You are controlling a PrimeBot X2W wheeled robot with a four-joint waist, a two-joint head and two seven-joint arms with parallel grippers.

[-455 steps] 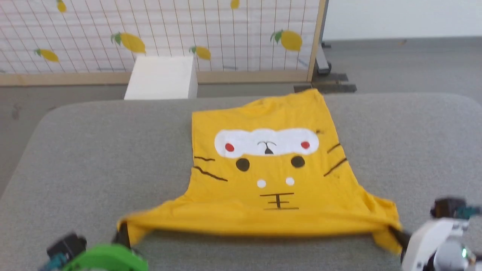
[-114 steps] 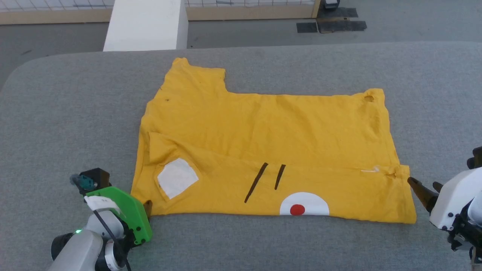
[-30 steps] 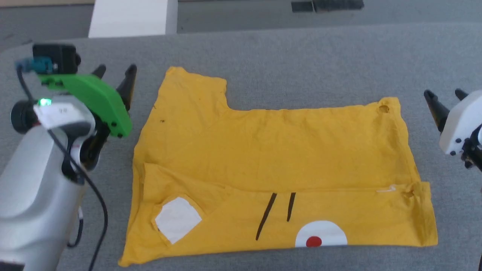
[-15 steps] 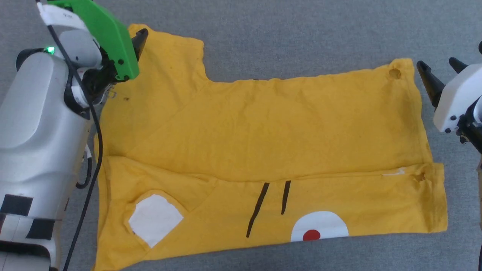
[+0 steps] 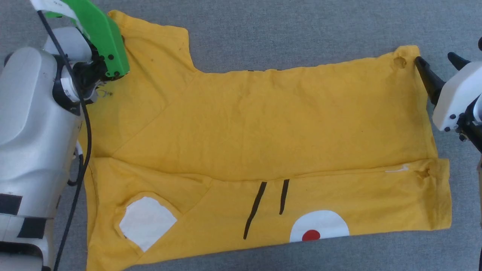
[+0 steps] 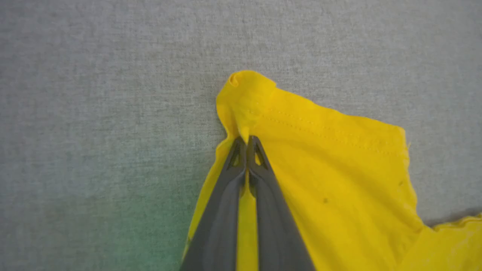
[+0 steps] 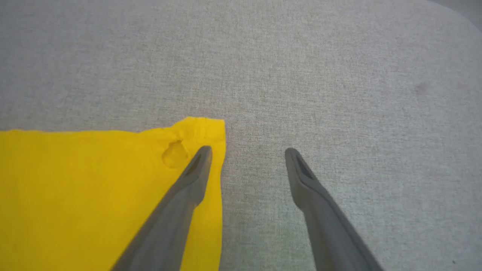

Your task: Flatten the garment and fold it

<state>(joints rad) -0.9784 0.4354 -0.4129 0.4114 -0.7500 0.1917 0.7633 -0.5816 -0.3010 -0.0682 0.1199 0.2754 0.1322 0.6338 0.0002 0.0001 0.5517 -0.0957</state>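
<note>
The yellow garment [image 5: 263, 120] lies sideways on the grey table [image 5: 301, 26], plain back up. Its near strip is folded over and shows white patches, a red dot and black stripes. My left gripper [image 6: 246, 140] is shut on a pinch of fabric at the far-left sleeve corner [image 6: 244, 84]. In the head view its fingers are hidden under the green wrist mount [image 5: 101, 34]. My right gripper [image 7: 248, 152] is open at the garment's far-right corner [image 7: 199, 130], one finger over the cloth and the other over bare table. In the head view the right gripper [image 5: 437, 62] touches that corner's edge.
Grey padded table surface [image 7: 339, 75] surrounds the garment on the far and right sides. My pale left forearm [image 5: 34, 124] covers the table's left side beside the garment, with a black cable [image 5: 81, 150] hanging along it.
The camera has tilted down and closer. My left gripper moved from beside the sleeve onto its corner and shut on the fabric. My right gripper opened and came up to the far-right corner.
</note>
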